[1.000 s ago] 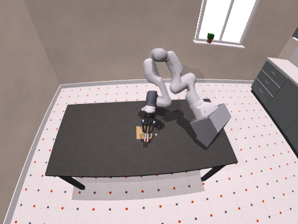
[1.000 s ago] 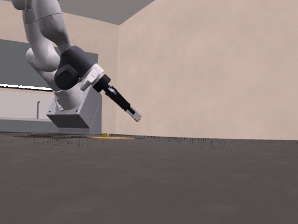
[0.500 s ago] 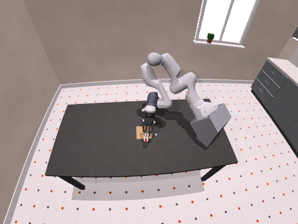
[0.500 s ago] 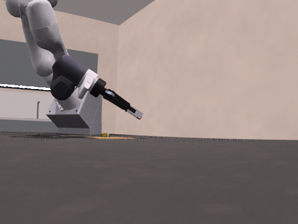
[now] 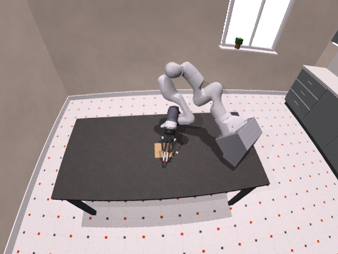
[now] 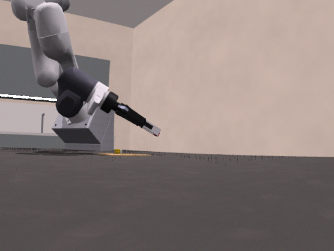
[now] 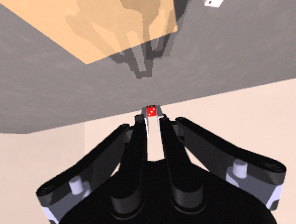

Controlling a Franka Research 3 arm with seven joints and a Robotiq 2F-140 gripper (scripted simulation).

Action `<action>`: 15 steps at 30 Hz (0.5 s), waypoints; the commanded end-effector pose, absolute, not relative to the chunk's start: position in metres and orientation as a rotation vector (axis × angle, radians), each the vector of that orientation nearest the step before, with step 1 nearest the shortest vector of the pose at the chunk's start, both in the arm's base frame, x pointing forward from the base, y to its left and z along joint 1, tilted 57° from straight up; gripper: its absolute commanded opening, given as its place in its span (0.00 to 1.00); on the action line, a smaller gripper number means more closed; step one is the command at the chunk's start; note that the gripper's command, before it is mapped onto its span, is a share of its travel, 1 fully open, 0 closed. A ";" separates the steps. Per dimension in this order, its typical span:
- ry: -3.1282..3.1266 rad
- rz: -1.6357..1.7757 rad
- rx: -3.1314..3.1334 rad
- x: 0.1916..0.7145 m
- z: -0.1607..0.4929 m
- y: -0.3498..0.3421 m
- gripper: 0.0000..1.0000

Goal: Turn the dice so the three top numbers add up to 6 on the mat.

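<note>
Above the table (image 5: 115,170) (image 6: 168,204) (image 7: 40,95), the nearly closed hand (image 5: 165,160) (image 6: 157,132) (image 7: 151,113) grips a red die (image 5: 165,160) (image 6: 157,135) (image 7: 151,111).

The gripper (image 5: 165,158) (image 6: 154,130) (image 7: 151,113) has pitched up from a steep downward slant to a shallower one. In the exterior view, the dark wrist housing (image 5: 172,113) (image 6: 77,81) has shifted lower and left. In the top view, the rounded arm joint (image 5: 173,70) has moved left and nearer. The red die (image 5: 165,160) (image 7: 151,111) has tilted with the fingers.
</note>
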State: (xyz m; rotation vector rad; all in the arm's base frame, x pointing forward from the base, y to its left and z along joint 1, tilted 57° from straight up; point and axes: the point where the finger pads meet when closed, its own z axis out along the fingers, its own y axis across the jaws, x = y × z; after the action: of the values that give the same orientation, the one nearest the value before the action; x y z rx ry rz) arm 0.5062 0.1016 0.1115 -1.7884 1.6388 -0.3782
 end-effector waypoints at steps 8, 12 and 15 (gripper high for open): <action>1.615 -0.375 -1.789 0.524 0.096 0.078 0.07; 1.615 -0.375 -1.789 0.529 0.090 0.069 0.07; 1.615 -0.375 -1.789 0.532 0.087 0.065 0.07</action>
State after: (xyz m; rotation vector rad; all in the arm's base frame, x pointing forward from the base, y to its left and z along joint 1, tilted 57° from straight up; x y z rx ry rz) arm 0.5283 0.0639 0.0852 -1.7991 1.6363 -0.3876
